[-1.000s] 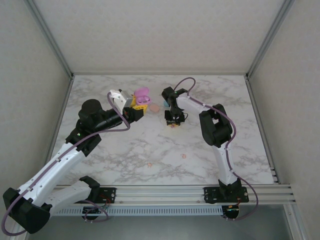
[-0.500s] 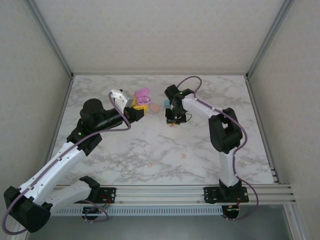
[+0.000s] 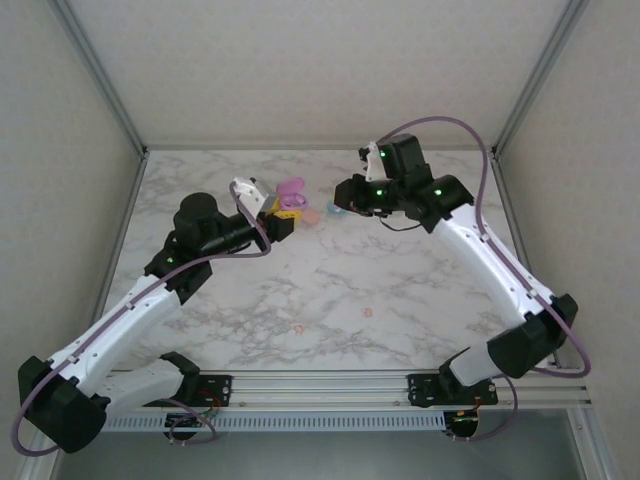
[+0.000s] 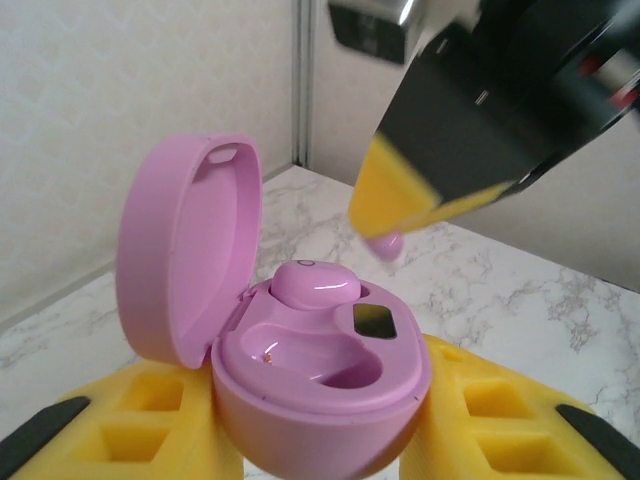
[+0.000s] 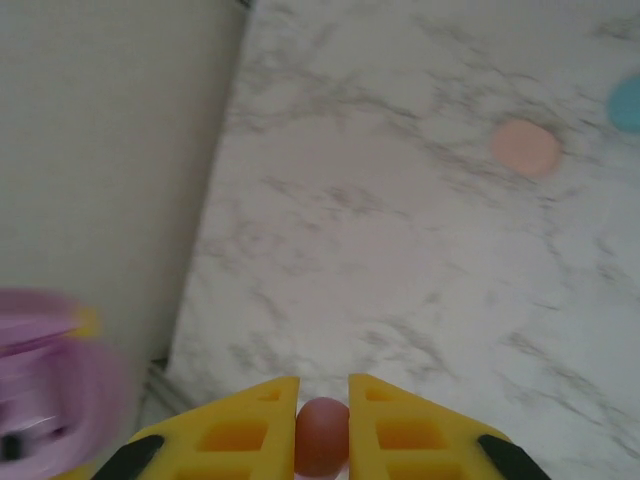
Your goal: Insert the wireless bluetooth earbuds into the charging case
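Note:
My left gripper (image 4: 320,425) is shut on the open purple charging case (image 4: 320,390), its yellow fingers on either side of the base. The lid (image 4: 185,250) stands up at the left. One purple earbud (image 4: 315,285) sits in the far slot and the near slot (image 4: 330,360) is empty. My right gripper (image 5: 322,398) is shut on a second purple earbud (image 5: 322,440). This earbud (image 4: 385,243) hangs just above and right of the case, apart from it. From above, the left gripper (image 3: 283,208) and the right gripper (image 3: 345,196) face each other at the back of the table.
An orange-pink oval case (image 5: 525,147) and a teal one (image 5: 628,105) lie on the marble between the grippers. Two small orange-pink buds (image 3: 367,312) (image 3: 297,329) lie nearer the front. The enclosure's back wall (image 3: 320,80) stands close behind the grippers.
The right arm has risen off the table with the purple earbud, stretched out and turned its gripper left toward the case. The left gripper has carried the case slightly right.

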`<move>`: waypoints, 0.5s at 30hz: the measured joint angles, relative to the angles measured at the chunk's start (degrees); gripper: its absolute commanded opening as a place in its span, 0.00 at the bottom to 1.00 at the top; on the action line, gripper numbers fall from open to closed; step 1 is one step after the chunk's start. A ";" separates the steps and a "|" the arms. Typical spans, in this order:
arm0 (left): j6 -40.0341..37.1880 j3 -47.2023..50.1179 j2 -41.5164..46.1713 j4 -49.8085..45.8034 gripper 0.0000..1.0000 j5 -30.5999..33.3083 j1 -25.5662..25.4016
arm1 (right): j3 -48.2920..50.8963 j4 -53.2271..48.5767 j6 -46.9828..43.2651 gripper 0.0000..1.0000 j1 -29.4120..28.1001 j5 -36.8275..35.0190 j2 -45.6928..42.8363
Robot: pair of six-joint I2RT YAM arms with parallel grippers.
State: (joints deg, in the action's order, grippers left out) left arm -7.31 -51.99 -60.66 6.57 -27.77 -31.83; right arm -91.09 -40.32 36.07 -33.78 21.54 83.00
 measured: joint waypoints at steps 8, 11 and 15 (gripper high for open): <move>-0.07 0.11 -1.33 2.34 0.21 -0.48 -0.28 | 0.70 7.30 4.26 0.17 -1.60 6.67 -2.95; -0.44 0.50 -1.38 3.50 0.21 -0.94 -0.76 | 0.68 9.16 5.18 0.17 -3.32 7.91 -2.49; -1.01 0.70 -1.77 4.20 0.21 -1.70 -1.25 | -0.04 11.04 5.51 0.17 -5.27 8.94 -0.59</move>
State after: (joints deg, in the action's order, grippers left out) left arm -8.32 -51.29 -62.43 10.76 -29.47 -33.08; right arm -91.13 -29.28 41.58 -39.05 30.48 82.41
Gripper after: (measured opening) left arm 0.370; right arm 0.175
